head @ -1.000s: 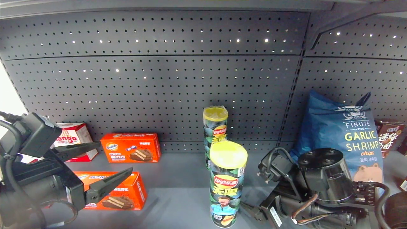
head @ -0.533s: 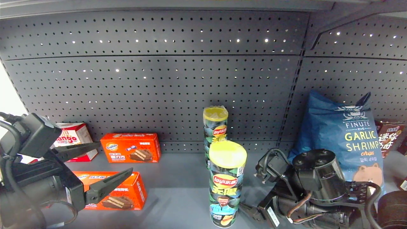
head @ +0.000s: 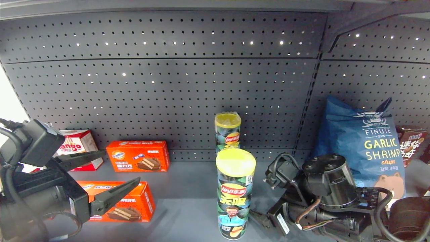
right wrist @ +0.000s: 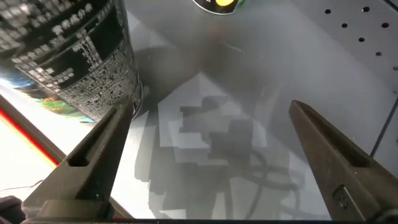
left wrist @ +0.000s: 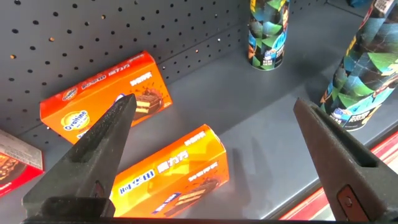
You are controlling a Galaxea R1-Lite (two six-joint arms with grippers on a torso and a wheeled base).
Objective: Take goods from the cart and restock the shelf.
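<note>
- Two tall chip cans with yellow lids stand upright on the shelf (head: 188,188) at the centre of the head view. The front can (head: 235,193) is at lower centre and the rear can (head: 227,132) is against the perforated back panel (head: 168,94).
- The front can hides the lower part of the rear one.
- Two orange boxes lie at lower left. The rear orange box (head: 137,156) is by the back panel, and the front orange box (head: 134,201) is partly covered by the left arm.
- One red-and-white box (head: 79,146) sits at far left, half hidden behind the wrist camera.
- One blue chip bag (head: 362,141) leans at right, with its lower corner behind the right arm.
- One brown box (head: 411,143) is cut off by the right edge.
- The left gripper (head: 122,166) hovers at lower left above the front orange box. Its fingers are spread wide and hold nothing.
- In its wrist view, the right gripper (right wrist: 208,112) is also spread wide and empty, low over the shelf surface. The front can is just beside one finger (right wrist: 99,155), and whether they touch is unclear.
- In the head view its fingers are hard to make out beneath the arm.
</note>
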